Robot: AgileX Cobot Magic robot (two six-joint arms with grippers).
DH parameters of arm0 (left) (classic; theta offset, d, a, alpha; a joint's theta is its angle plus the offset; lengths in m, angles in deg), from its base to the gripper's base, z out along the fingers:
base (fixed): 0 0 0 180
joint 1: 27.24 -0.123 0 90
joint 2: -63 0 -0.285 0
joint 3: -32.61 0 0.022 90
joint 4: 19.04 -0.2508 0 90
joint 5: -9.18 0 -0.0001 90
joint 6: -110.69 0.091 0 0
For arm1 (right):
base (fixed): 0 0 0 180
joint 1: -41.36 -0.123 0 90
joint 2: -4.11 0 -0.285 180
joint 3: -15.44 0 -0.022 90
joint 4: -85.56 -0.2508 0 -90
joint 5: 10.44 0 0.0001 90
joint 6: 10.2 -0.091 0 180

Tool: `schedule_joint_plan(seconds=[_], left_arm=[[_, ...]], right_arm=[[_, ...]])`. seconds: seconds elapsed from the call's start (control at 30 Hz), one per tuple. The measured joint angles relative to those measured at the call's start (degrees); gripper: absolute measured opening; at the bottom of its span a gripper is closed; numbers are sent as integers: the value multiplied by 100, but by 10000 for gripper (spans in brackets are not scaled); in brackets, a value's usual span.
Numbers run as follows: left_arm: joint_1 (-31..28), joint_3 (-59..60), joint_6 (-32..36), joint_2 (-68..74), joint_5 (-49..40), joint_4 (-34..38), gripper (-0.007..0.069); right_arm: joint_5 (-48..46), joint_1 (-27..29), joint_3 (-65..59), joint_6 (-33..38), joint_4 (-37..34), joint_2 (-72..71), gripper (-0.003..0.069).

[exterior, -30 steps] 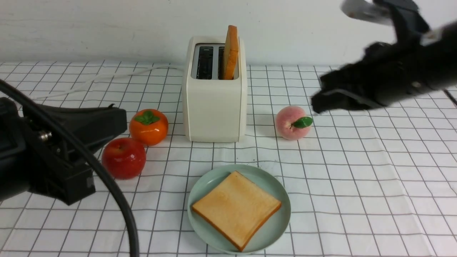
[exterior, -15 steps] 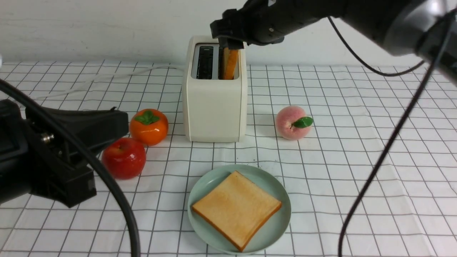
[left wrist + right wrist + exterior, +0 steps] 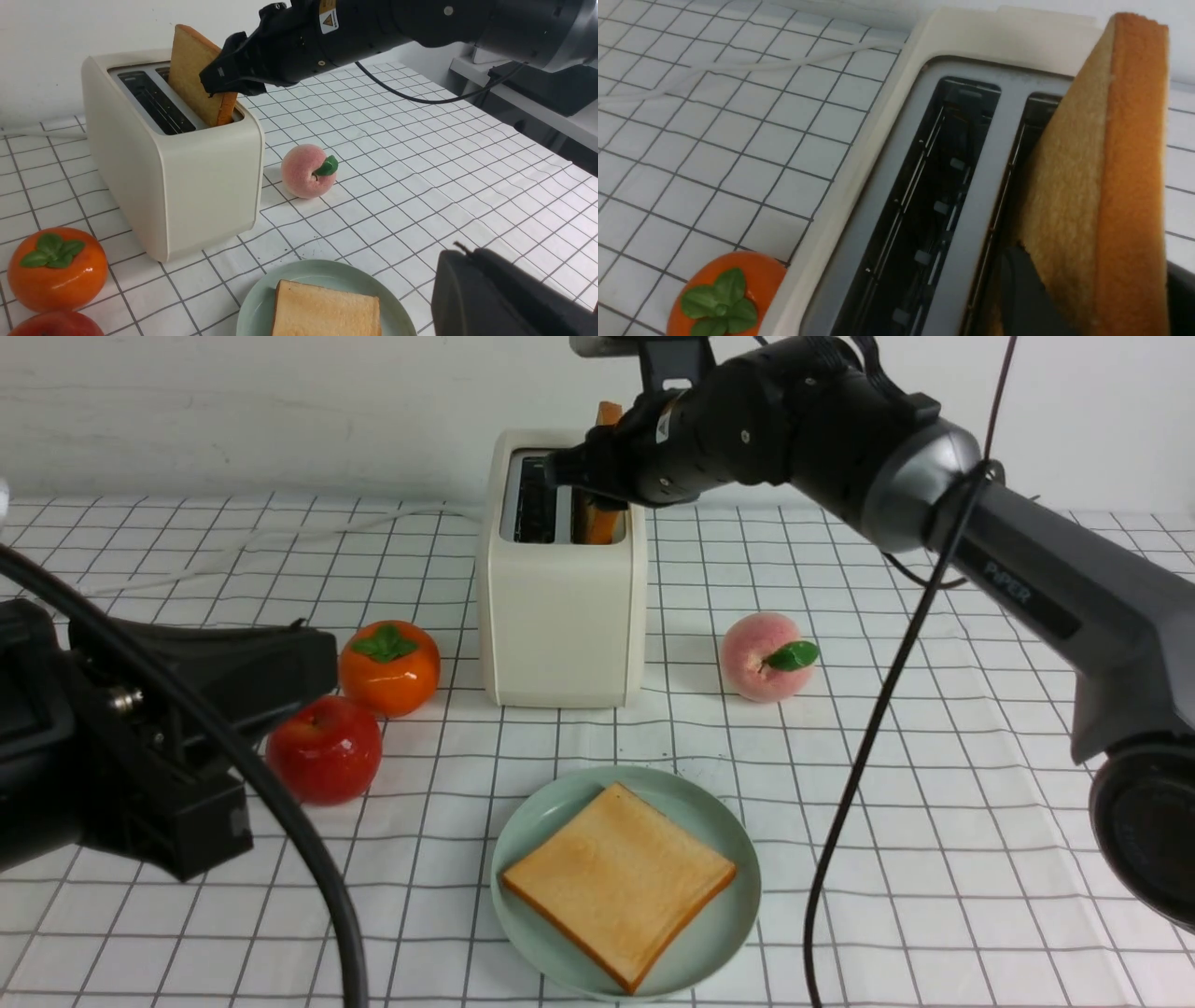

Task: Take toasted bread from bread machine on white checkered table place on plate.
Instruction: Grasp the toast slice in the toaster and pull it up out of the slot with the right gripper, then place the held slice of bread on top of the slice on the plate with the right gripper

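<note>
The bread machine stands at the back middle of the white checkered table. One slice of toasted bread stands upright in its right slot; the left slot holds nothing. My right gripper reaches over it from the right. In the right wrist view its fingers are closing on that slice. A second slice lies flat on the plate in front of the bread machine. My left gripper is shut and empty, at the left.
An orange persimmon and a red apple sit left of the bread machine. A peach sits to its right. The white cord runs off to the back left. A black cable hangs from my right arm.
My right arm swung in from the far right to the bread machine and lowered its fingers round the standing slice. The slice stays in the slot. The left arm barely moved.
</note>
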Motion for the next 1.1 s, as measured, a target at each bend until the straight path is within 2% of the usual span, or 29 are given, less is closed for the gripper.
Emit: schedule_joint_plan(seconds=[0.07, 0.17, 0.37, 0.5, 0.63, 0.7, 0.87, 0.97, 1.1], left_arm=[[0, 0, 0, 0, 0, 0, -13], [0, 0, 0, 0, 0, 0, -13], [0, 0, 0, 0, 0, 0, -13], [0, 7, 0, 0, 0, 0, -13], [0, 7, 0, 0, 0, 0, -13], [0, 7, 0, 0, 0, 0, -13], [0, 7, 0, 0, -146, 0, -13], [0, 7, 0, 0, -230, 0, -13], [0, 7, 0, 0, -257, 0, -13]], right_arm=[[56, 0, 0, -32, 0, 0, 162], [129, 0, 0, -44, 0, 0, 110], [170, 0, -6, -49, -8, -228, 109], [-119, 0, -5, -24, -226, -974, 109], [-852, 0, 14, 391, -419, -1689, 109], [-1790, 0, 54, 825, -503, -2233, 109], [-3503, 0, 54, 1353, -521, -2788, 109], [-3700, 0, -108, 1526, -466, -3015, 109], [-3696, 140, -1013, 1471, -281, -3760, 109]])
